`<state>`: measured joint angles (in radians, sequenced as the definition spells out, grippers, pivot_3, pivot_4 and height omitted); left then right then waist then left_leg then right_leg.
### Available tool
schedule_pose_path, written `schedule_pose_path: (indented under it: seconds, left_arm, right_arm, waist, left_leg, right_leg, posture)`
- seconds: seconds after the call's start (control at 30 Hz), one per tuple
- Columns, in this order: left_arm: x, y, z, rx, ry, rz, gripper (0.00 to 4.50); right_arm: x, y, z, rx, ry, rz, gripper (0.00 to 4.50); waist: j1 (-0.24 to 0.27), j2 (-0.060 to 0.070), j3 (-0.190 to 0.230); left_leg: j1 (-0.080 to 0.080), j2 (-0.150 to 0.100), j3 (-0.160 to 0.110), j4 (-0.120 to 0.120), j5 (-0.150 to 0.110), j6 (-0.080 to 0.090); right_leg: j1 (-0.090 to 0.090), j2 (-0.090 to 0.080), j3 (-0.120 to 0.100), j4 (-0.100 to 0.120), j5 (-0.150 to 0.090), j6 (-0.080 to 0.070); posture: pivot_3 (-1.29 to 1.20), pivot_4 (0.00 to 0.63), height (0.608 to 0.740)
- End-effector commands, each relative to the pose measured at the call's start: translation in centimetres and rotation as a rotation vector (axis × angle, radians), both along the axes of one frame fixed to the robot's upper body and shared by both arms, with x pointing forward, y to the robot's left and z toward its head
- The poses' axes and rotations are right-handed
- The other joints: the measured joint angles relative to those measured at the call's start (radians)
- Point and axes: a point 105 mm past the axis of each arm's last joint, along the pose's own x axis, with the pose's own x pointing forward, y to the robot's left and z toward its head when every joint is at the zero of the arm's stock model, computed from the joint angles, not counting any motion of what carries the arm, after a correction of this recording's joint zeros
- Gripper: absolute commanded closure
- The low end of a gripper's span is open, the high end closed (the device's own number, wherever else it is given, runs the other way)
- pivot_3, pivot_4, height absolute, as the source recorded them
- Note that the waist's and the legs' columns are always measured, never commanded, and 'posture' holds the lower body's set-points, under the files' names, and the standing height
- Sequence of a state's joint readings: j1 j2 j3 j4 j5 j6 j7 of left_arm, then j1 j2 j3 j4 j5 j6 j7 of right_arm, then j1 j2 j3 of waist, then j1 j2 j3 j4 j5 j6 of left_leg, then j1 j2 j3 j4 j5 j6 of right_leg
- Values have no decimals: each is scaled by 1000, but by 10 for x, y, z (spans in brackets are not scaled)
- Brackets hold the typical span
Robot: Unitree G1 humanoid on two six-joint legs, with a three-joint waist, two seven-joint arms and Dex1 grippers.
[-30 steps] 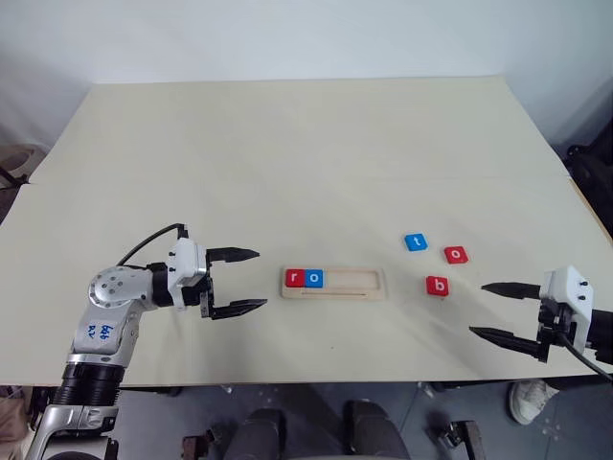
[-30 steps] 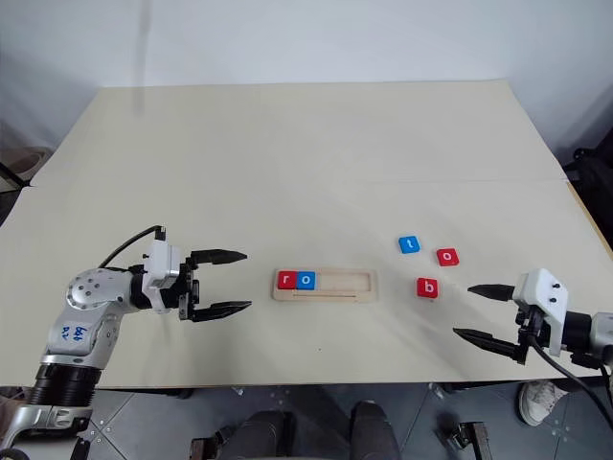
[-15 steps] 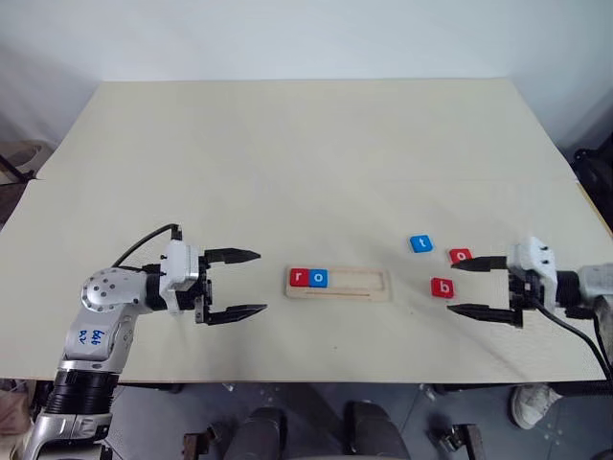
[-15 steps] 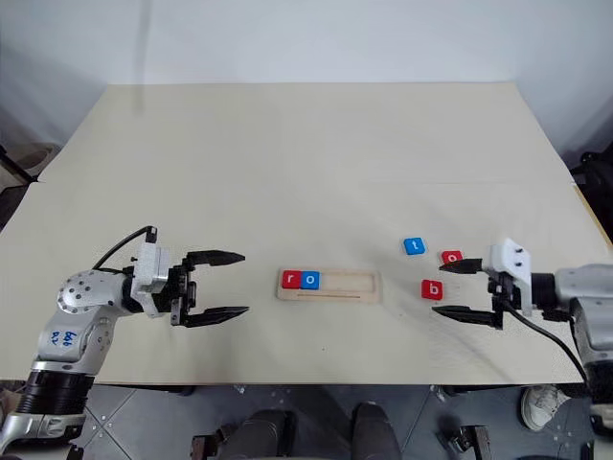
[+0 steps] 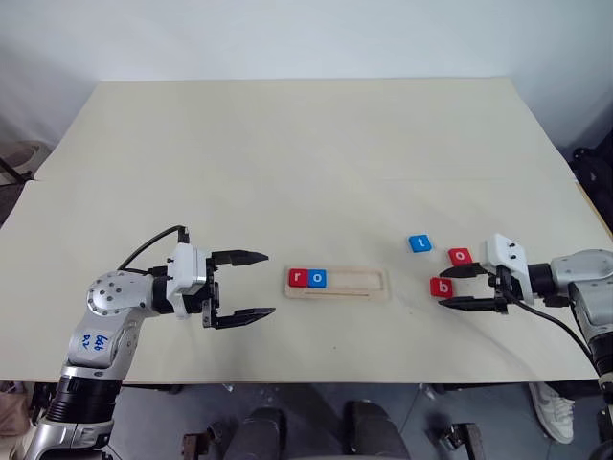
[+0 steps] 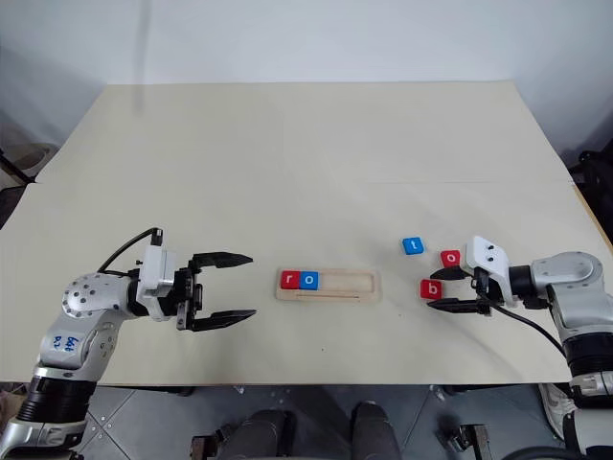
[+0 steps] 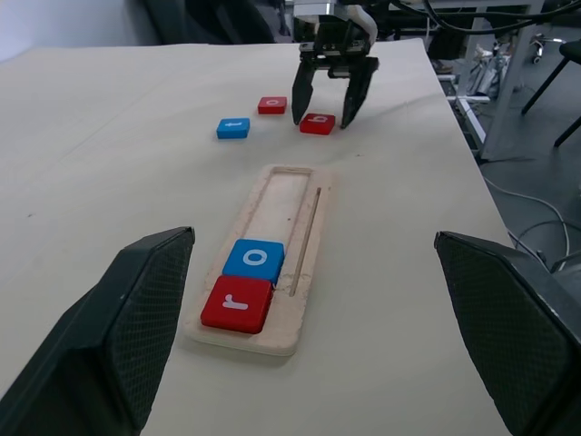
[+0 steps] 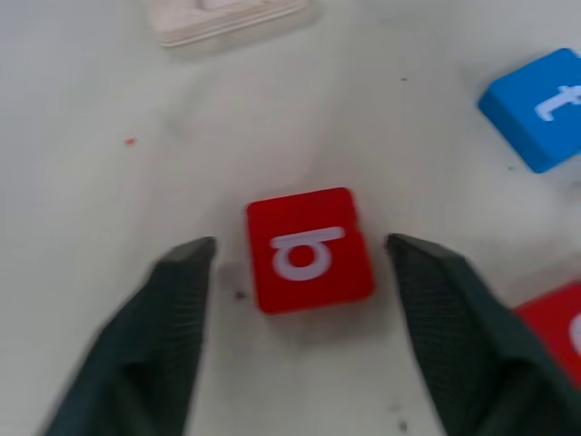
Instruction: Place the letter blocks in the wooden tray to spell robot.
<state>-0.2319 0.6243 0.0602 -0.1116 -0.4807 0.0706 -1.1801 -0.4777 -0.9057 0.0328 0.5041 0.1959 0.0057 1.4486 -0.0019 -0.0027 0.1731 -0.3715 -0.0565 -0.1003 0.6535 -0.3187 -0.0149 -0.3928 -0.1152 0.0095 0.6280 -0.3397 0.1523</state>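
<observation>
The wooden tray (image 5: 360,281) lies at the table's front centre. A red r block (image 5: 299,278) and a blue o block (image 5: 318,278) sit at its left end. To its right, three blocks lie loose on the table: a blue t (image 5: 420,243), a red o (image 5: 461,256) and a red b (image 8: 310,250). My right gripper (image 5: 445,287) is open and low, one finger on each side of the red b. In the right wrist view a gap shows between each finger (image 8: 145,345) and the block. My left gripper (image 5: 269,284) hangs open left of the tray, holding nothing.
The pale table (image 5: 287,153) stretches wide behind the tray. Its front edge runs just below both grippers, and its right edge lies beyond the right arm. Chairs and cables (image 7: 508,54) stand off the table's far side in the left wrist view.
My right gripper has moved in from the table's right front corner to straddle the red b, and its jaws have narrowed. The left gripper has stayed where it was.
</observation>
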Motion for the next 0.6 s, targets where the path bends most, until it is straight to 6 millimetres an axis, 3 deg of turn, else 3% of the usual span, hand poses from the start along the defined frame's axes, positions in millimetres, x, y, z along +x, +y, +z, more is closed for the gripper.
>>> schedule_pose_path:
  seconds: [0.03, 0.1, 0.2, 0.4, 0.6]
  left_arm:
    - [-2, -2, 10, -23, -45, 3, 0]
    - [-1, -2, 10, -27, -47, 9, 0]
    - [-1, -2, 10, -30, -49, 16, 0]
    - [2, 7, 7, -15, -44, 45, 0]
    - [3, 14, -1, -4, -27, 75, 0]
  right_arm:
    - [4, 2, -3, -8, -17, -3, 2564]
    - [4, 5, -3, -5, -21, 4, 3031]
    - [3, 11, -1, 16, -28, 32, 3029]
    - [6, 65, 39, 122, -63, 152, 3029]
    - [7, 127, 41, 101, -43, 222, 3029]
  waist:
    - [0, 0, 0]
    - [-1, 0, 0]
    - [-3, 0, 0]
    - [-3, 2, 1]
    - [1, 2, 1]
  left_leg:
    - [0, 0, 0, 0, 0, 0]
    - [0, 0, 0, 0, 0, 0]
    - [0, 0, 0, 0, 0, 0]
    - [0, 1, 0, 0, 0, -1]
    - [0, 1, -1, 0, 0, -1]
  right_leg:
    - [0, 0, 0, 0, 0, 0]
    - [0, 0, 0, 0, 0, 0]
    - [0, 0, 0, 0, 0, 0]
    - [-1, 0, 0, 1, 0, 0]
    - [-1, 0, -1, 0, 0, 0]
  posture:
    - [0, 150, 740]
    - [0, 150, 740]
    - [0, 150, 740]
    - [0, 150, 740]
    - [0, 150, 740]
